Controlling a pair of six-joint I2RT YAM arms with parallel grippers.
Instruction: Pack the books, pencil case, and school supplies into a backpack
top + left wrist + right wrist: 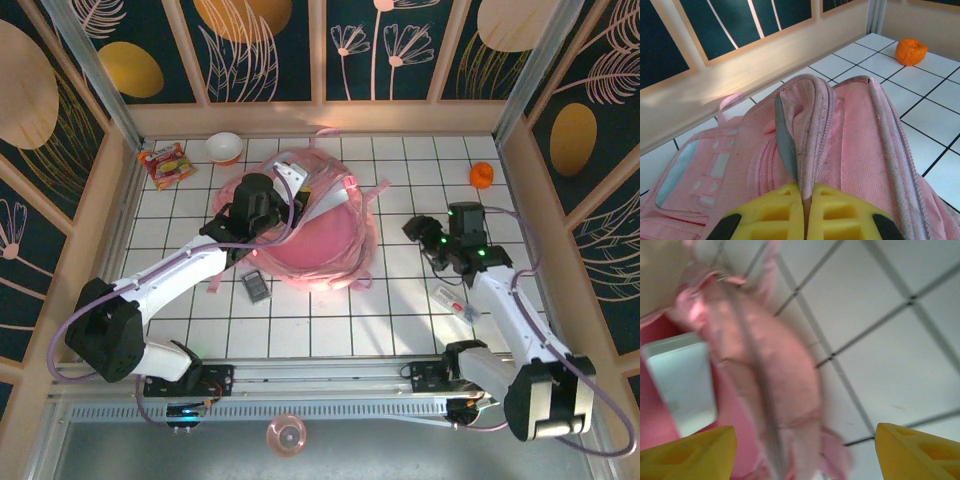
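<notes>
The pink backpack (330, 240) lies in the middle of the tiled table. My left gripper (275, 195) is at its upper left part. In the left wrist view that gripper (806, 200) is shut on a raised fold of the backpack (850, 150) along a zip edge with grey lining. My right gripper (418, 235) hangs open just right of the backpack; its yellow fingers (690, 452) stand wide apart over a blurred pink strap (780, 385). The dark grey calculator (256, 287) lies below the backpack. The pale pencil case (455, 300) lies beside the right arm. The books are hidden.
A red-and-yellow snack packet (165, 162) and a white bowl (225, 147) sit at the back left. A small orange thing (482, 175) sits at the back right, seen too from the left wrist (910, 51). Wooden walls ring the table. A pink bowl (287, 435) lies below the front rail.
</notes>
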